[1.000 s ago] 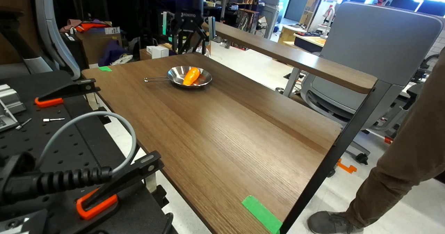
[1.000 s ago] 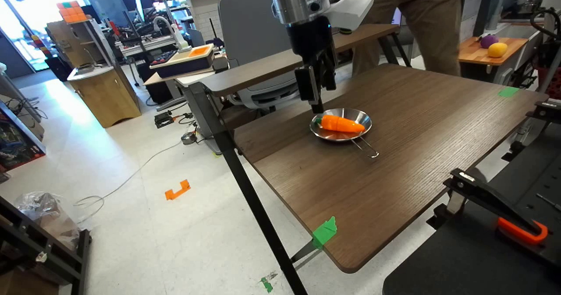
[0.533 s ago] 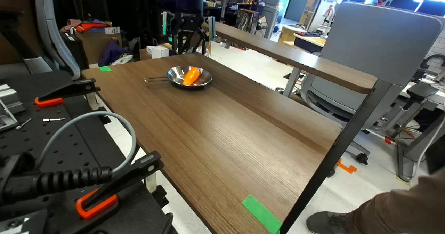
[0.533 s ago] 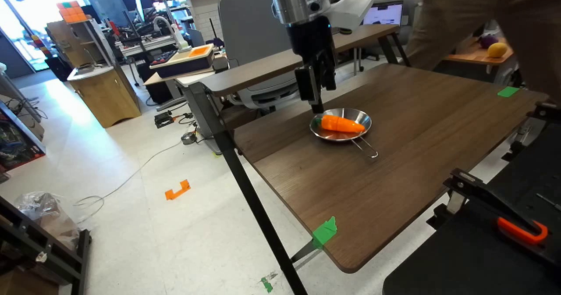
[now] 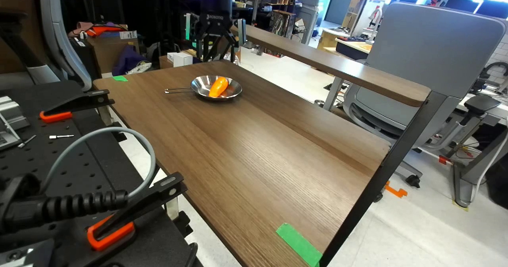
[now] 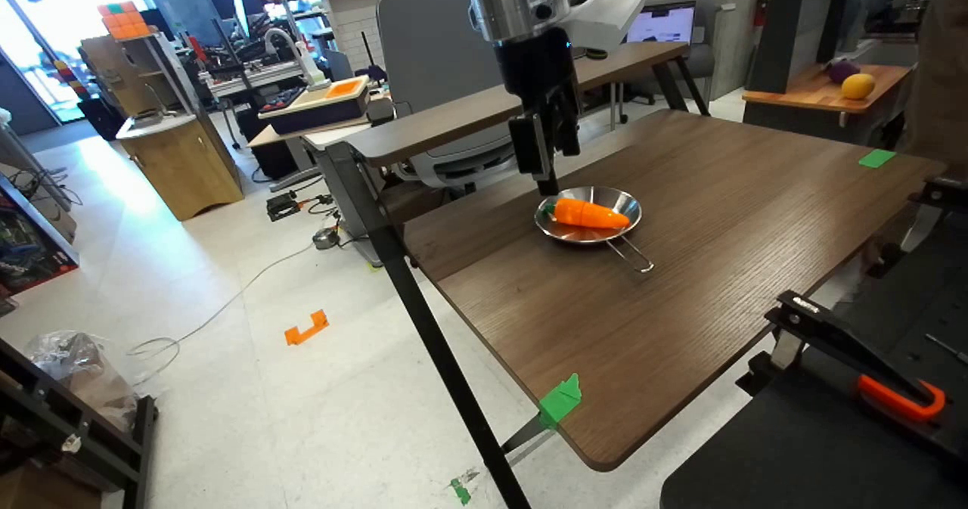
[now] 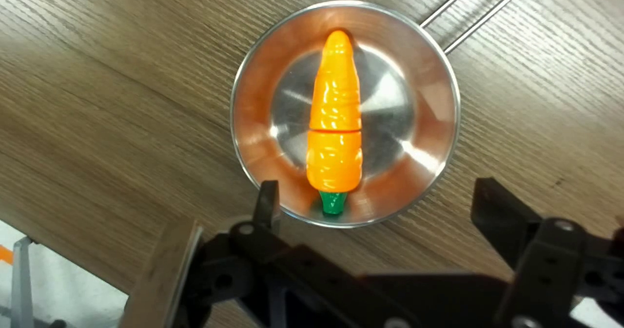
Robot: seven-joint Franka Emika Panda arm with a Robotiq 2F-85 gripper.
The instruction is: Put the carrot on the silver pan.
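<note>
The orange carrot (image 7: 335, 108) with a short green stem end lies inside the silver pan (image 7: 390, 96), on its dark reflective centre. Both exterior views show the carrot (image 5: 218, 87) (image 6: 590, 214) resting in the pan (image 5: 201, 84) (image 6: 625, 203) on the wooden table. The pan's thin wire handle points away toward the table's side. My gripper (image 7: 376, 196) is open, its two black fingertips wide apart with nothing between them. In both exterior views the gripper (image 5: 214, 32) (image 6: 546, 153) hangs above the table near the pan, apart from the carrot.
A raised wooden shelf (image 5: 333, 66) runs along one side of the table (image 5: 238, 148). Black clamps with orange handles (image 5: 111, 233) (image 6: 900, 399) sit along the opposite edge. A grey chair (image 5: 420, 52) stands behind the shelf. Green tape (image 5: 299, 243) (image 6: 560, 401) marks table corners.
A person in brown trousers has walked away beside the table, toward the right edge in an exterior view. The gripper, carrot and pan have not visibly moved.
</note>
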